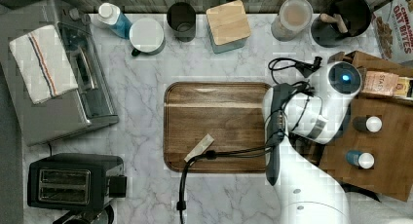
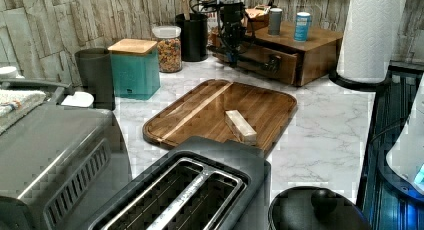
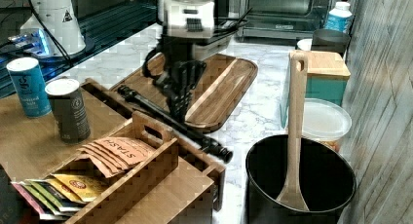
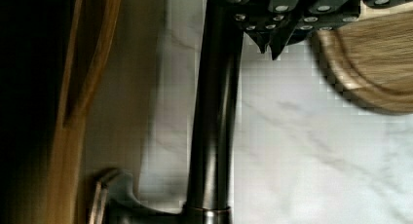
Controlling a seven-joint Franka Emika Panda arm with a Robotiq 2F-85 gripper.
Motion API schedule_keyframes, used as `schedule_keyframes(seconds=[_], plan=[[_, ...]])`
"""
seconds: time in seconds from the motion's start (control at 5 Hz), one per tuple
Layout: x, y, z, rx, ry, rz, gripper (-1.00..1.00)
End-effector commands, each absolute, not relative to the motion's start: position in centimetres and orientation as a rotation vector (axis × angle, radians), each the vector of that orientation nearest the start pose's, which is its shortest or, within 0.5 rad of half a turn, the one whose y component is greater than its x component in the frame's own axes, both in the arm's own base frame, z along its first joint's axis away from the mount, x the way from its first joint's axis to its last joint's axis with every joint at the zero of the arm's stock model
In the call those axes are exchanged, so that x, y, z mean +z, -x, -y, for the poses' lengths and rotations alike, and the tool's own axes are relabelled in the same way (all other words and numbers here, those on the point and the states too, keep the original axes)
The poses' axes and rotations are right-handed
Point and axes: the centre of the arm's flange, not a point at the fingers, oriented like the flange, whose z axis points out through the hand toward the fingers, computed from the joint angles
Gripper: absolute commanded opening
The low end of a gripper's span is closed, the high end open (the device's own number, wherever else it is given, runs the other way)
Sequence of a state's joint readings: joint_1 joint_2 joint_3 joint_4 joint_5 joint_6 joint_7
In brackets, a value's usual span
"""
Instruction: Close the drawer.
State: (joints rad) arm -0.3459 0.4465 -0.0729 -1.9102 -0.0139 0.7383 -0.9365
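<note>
— Where were the fingers (image 3: pixel 179 103)?

— Low over the marble worktop (image 3: pixel 265 107), with the cutting board (image 3: pixel 214 90) just behind them in the right view and the drawer's dark bar handle (image 3: pixel 170 121) just beside them.

— Spread or pressed together?

— Pressed almost together.

— And the drawer (image 3: pixel 197 158)?

— On the handle's far side from the fingers, pulled partly out of its wooden cabinet (image 2: pixel 295 52).

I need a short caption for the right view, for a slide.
Robot gripper above the dark bar handle of a partly open wooden drawer.
</note>
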Motion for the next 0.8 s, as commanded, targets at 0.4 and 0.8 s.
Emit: schedule_keyframes(seconds=[0.4, 0.8], plan=[[32.9, -47.16, 44.52, 0.008, 3.194, -1.208, -1.0], [32.88, -47.15, 44.52, 0.009, 3.194, -1.208, -1.0]])
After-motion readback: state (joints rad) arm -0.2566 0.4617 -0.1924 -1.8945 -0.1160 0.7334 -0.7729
